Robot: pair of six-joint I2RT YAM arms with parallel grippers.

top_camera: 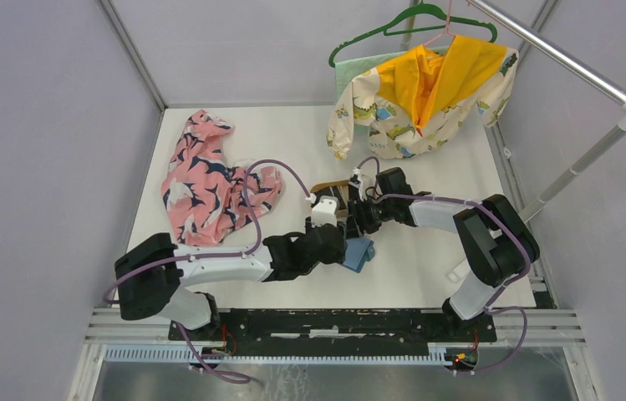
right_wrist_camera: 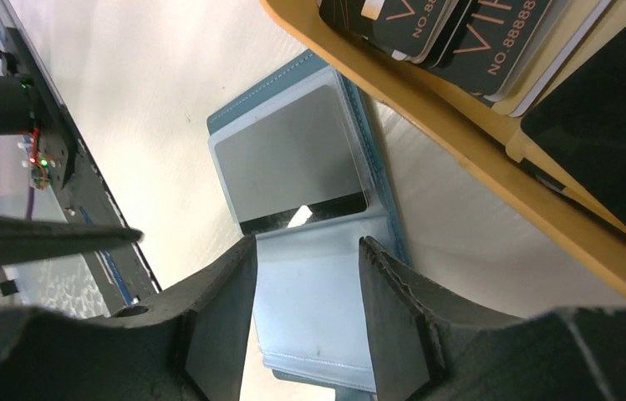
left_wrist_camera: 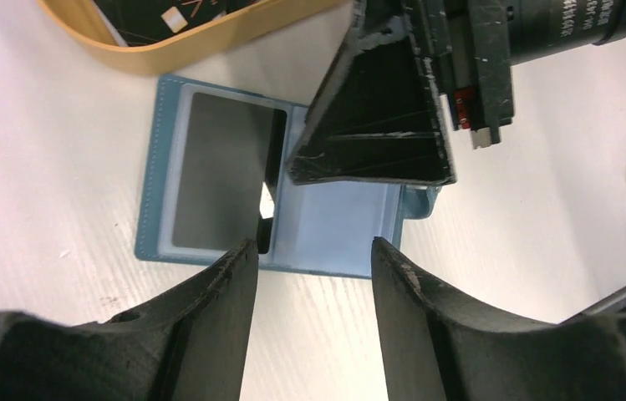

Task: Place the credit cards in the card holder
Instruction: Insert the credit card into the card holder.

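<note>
The teal card holder (left_wrist_camera: 338, 225) lies open on the white table, partly hidden under both grippers in the top view (top_camera: 361, 255). A dark grey credit card (left_wrist_camera: 221, 171) sits in its left pocket, one edge at the fold; the right wrist view shows this card (right_wrist_camera: 292, 154) too. More black credit cards (right_wrist_camera: 460, 38) lie in the tan wooden tray (right_wrist_camera: 476, 159). My left gripper (left_wrist_camera: 316, 246) is open over the holder's near edge, nothing between its fingers. My right gripper (right_wrist_camera: 307, 242) hangs open above the holder's empty half (right_wrist_camera: 318, 301).
The tray (left_wrist_camera: 159, 54) stands just beyond the holder. A pink patterned garment (top_camera: 209, 180) lies at the left of the table. A yellow-lined children's jacket (top_camera: 426, 96) hangs on a rail at the back right. The two grippers are close together, the right finger (left_wrist_camera: 376, 125) over the holder.
</note>
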